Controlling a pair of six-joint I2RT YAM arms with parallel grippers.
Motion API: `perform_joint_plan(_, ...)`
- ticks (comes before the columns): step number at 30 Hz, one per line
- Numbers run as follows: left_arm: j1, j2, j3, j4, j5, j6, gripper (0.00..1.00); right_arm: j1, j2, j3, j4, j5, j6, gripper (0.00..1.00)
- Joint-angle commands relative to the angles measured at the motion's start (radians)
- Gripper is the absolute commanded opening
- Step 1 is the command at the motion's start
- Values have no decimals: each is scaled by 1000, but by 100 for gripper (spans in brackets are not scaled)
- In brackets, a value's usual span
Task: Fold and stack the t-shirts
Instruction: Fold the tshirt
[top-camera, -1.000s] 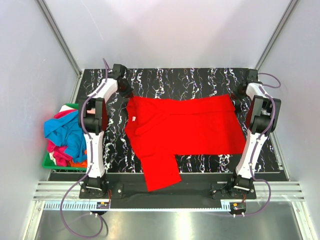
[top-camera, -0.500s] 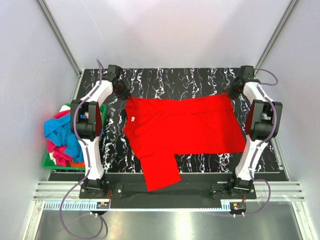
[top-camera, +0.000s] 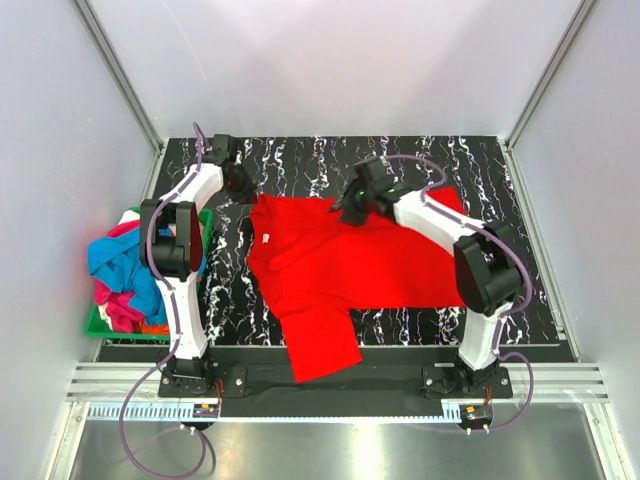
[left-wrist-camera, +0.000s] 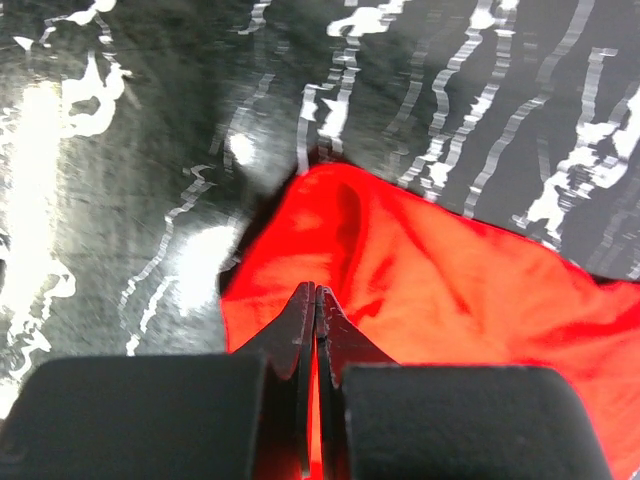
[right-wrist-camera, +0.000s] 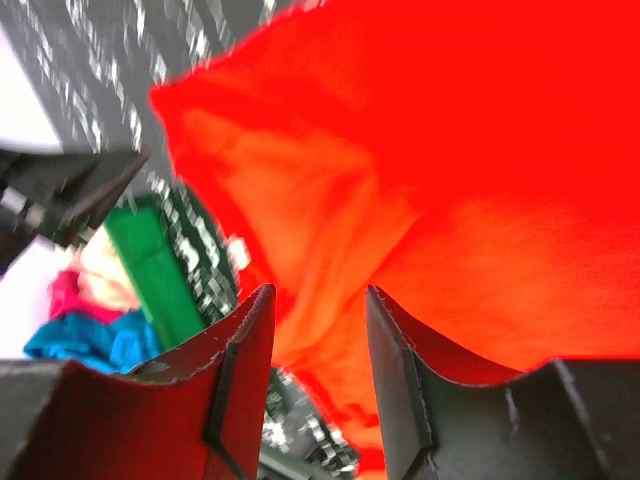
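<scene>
**Desk:** Where does the red t-shirt (top-camera: 360, 255) lie?

**Photographer:** Spread flat across the black marbled table (top-camera: 420, 160), its collar end toward the left arm; one flap drapes over the near edge between the two arm bases.

**Desk:** And the left gripper (top-camera: 243, 188)?

**Photographer:** At the shirt's far-left corner; its wrist camera shows the jaws pressed together, tips over the red cloth; whether any fabric is caught between them cannot be told.

**Desk:** The right gripper (top-camera: 347, 212)?

**Photographer:** Reached in over the middle of the shirt's far edge; its jaws stand partly apart, with nothing between them and red cloth beyond.

**Desk:** Anything else in shot?

**Photographer:** A heap of t-shirts (top-camera: 125, 265) in blue, pink and orange; it fills a green bin (top-camera: 98, 326) on the table's left side, beside the left arm.
</scene>
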Motion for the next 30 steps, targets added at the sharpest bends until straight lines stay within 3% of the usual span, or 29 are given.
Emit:
perform_joint_plan(1, 26, 29, 15, 15, 32, 17, 0, 71, 54, 19, 88, 44, 156, 49)
perform_joint_plan(9, 37, 91, 15, 18, 87, 27, 0, 208, 181, 70, 144, 30, 161, 50)
perform_joint_plan(30, 37, 80, 0, 15, 22, 26, 0, 312, 316, 160, 155, 47, 196, 52)
